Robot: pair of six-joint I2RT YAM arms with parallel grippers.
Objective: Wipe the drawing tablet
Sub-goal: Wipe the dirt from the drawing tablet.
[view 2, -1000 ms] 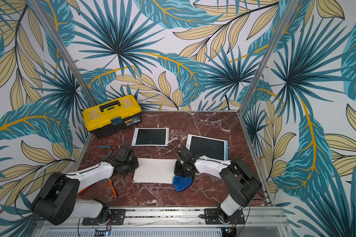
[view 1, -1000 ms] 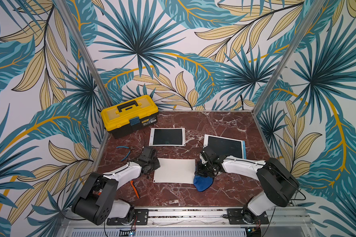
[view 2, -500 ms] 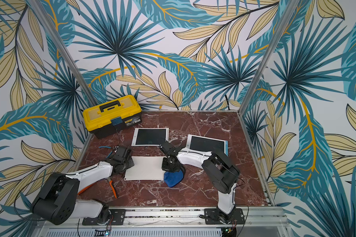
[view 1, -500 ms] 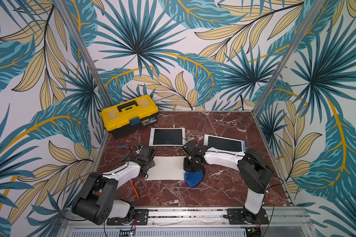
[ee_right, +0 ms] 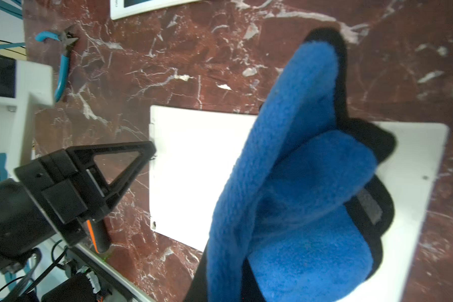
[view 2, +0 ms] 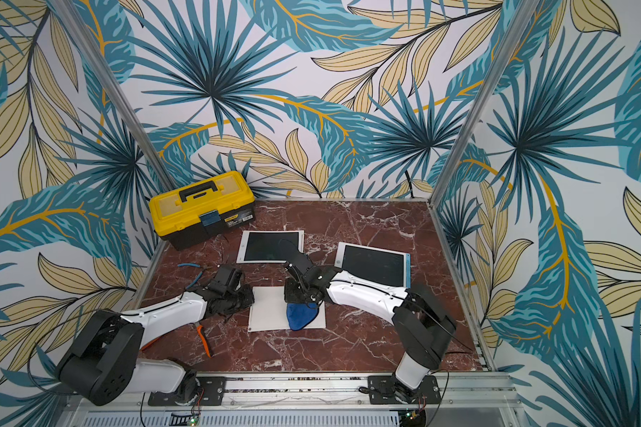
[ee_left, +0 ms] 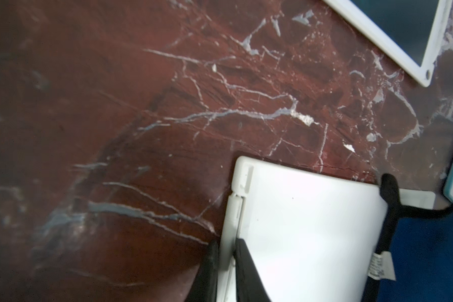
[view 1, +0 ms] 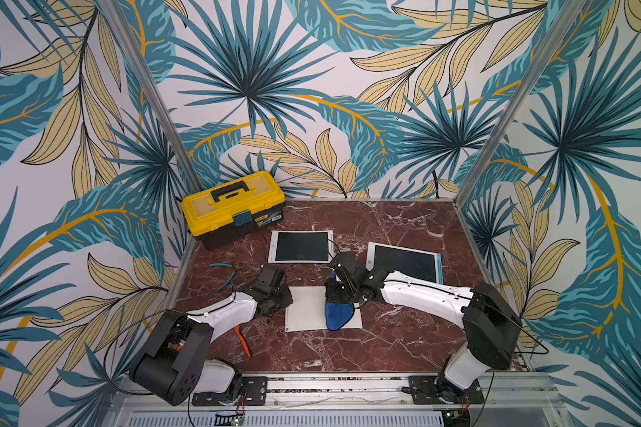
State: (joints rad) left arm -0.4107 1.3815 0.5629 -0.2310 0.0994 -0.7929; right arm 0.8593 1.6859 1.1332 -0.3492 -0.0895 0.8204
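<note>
Two grippers are meeting at one slab. The left gripper is pinching the left edge of the white drawing tablet, its fingers closing on either side of the rim. The right gripper is clamping a blue cloth – the cloth is held up above the tablet's right part. The tablet is lying flat near the middle of the marble table. Farther back, a white-framed tablet and a blue-edged tablet are lying side by side – a yellow toolbox is sitting far left.
</note>
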